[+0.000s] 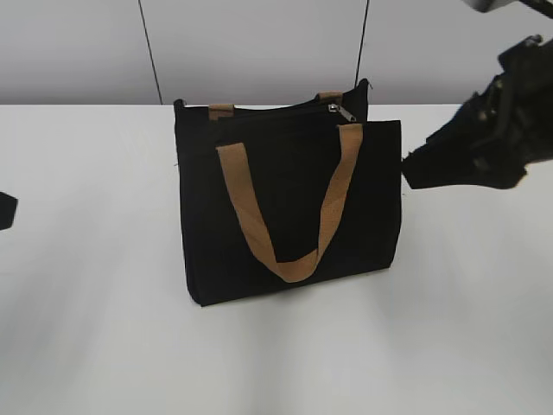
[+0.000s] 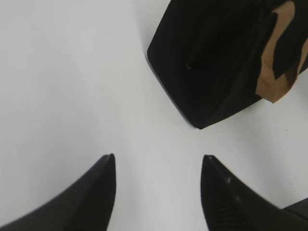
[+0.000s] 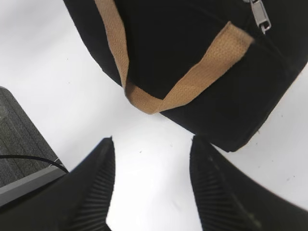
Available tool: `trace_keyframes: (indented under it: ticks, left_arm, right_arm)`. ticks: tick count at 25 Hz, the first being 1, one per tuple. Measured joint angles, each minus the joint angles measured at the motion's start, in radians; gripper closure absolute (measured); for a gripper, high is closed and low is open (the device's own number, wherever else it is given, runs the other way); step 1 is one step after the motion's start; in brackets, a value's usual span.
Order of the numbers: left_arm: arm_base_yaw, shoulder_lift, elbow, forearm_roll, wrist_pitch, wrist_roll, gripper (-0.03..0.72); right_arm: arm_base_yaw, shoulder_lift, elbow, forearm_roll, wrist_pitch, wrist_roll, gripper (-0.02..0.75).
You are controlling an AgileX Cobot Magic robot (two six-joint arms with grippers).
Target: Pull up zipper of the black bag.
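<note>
- Right gripper (image 3: 151, 144) hangs part open, empty, near black bag (image 1: 289, 203); left gripper (image 2: 159, 161) likewise, though cut off outside
- Zipper (image 1: 340, 111) at top right end
- Any lettering seems unreadable

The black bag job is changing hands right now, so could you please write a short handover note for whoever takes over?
Left gripper: open, empty, raised over the table, apart from the bag's corner.
Right gripper: open, empty, raised to the right of the bag, not touching it.
The black bag stands upright on the white table, one tan handle hanging down its front.
The zipper pull sits at the right end of the top edge.
Done: nothing gripped yet.
Left: steady the bag, grasp the pull, draw it along the zip.
</note>
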Motion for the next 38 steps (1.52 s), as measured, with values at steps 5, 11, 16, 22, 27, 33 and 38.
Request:
trace_keyframes:
  ticks: [5, 11, 16, 22, 27, 33, 38]
  left_arm:
    - [0.000, -0.195, 0.006, 0.061, 0.097, -0.058, 0.264]
    - [0.000, -0.384, 0.039, 0.117, 0.227, -0.075, 0.264]
    - [0.000, -0.546, 0.057, 0.120, 0.306, -0.076, 0.264]
    - [0.000, -0.703, 0.058, 0.120, 0.380, -0.076, 0.264]
    - [0.000, -0.772, 0.108, 0.116, 0.392, -0.076, 0.264]
    - [0.000, -0.779, 0.147, 0.110, 0.377, -0.076, 0.264]
    - [0.000, -0.779, 0.147, 0.110, 0.372, -0.073, 0.267]
  right_arm:
    - [0.000, -0.204, 0.109, -0.092, -0.003, 0.093, 0.346]
    - [0.000, -0.458, 0.233, -0.251, -0.002, 0.305, 0.346]
    - [0.000, -0.700, 0.330, -0.367, 0.052, 0.481, 0.346]
    - [0.000, -0.964, 0.354, -0.522, 0.217, 0.633, 0.346]
    - [0.000, -1.071, 0.387, -0.595, 0.292, 0.667, 0.349]
    - [0.000, -1.094, 0.473, -0.600, 0.277, 0.671, 0.348]
    - [0.000, -1.094, 0.476, -0.605, 0.266, 0.671, 0.348]
